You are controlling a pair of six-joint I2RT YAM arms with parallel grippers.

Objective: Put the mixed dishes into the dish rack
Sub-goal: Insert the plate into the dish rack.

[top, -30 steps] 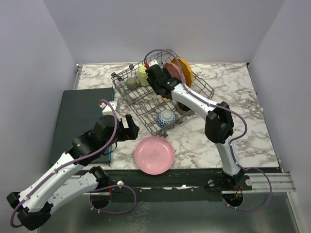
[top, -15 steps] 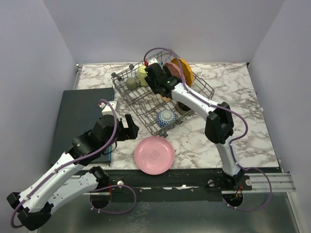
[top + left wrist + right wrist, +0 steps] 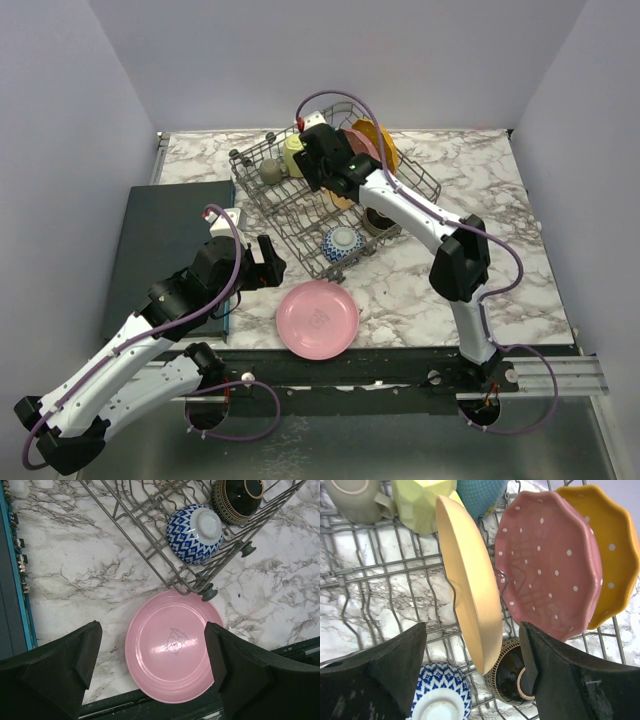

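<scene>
The right gripper (image 3: 472, 630) has its jaws wide apart inside the dish rack (image 3: 370, 575), either side of a peach plate (image 3: 470, 590) standing on edge, with a dotted pink plate (image 3: 547, 565) at its 3 o'clock. The left gripper (image 3: 151, 630), jaws also spread and empty, hangs above a plain pink plate (image 3: 172, 645) lying flat on the marble table (image 3: 75, 570) at the rack's 6 o'clock.

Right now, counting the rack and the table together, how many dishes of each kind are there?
Plates: 4 (pink plate on the table; peach plate, dotted pink plate, orange plate in the dish rack)
Mugs: 3 (olive mug, yellow mug, blue mug)
Bowls: 2 (blue-patterned bowl, dark brown bowl)
Total: 9
</scene>
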